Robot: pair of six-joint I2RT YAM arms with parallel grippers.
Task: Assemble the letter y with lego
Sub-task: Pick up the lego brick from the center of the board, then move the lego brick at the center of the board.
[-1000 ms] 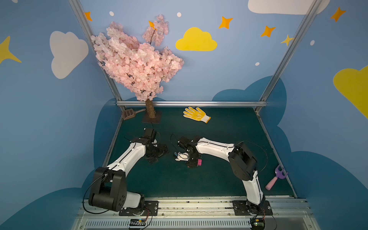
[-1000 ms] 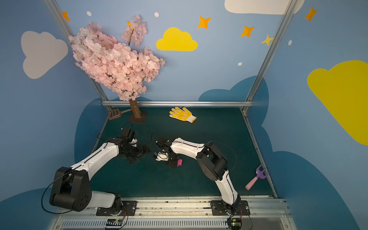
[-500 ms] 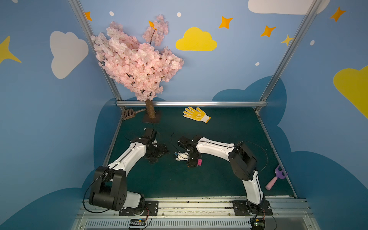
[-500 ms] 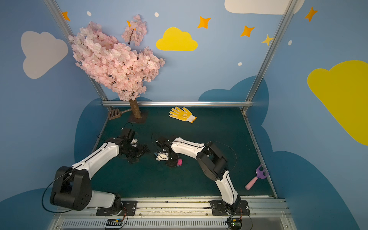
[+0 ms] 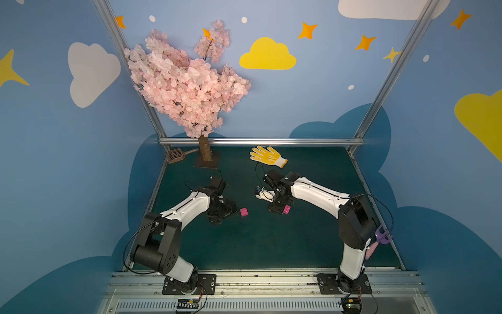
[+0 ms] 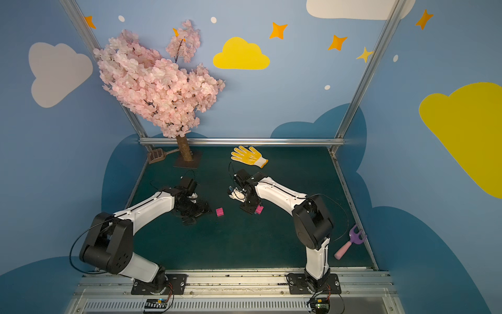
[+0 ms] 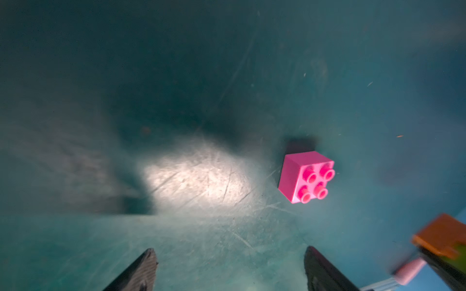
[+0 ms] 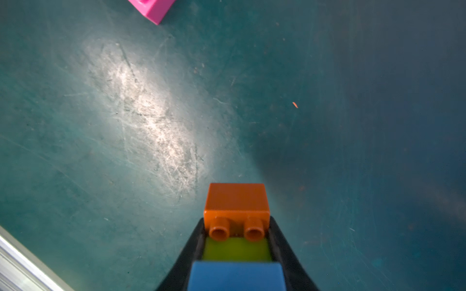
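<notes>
Clamps the orange, lime-green and blue plastic brick cluster [image 8: 237, 199] in the right gripper [image 8: 237, 224] near the loose pink studded brick [image 7: 306, 177], probably for joining. Hangs the left gripper [image 7: 230, 250] open, empty, beside it, likely to fetch it.

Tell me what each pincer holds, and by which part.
Right pincer: the brick stack, clamped on the green brick's sides, orange brick sticking out. Left pincer: open, empty; the pink brick lies loose.

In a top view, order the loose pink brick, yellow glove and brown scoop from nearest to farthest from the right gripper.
1. loose pink brick, beside the right gripper
2. yellow glove, near the back rail
3. brown scoop, back left corner
</notes>
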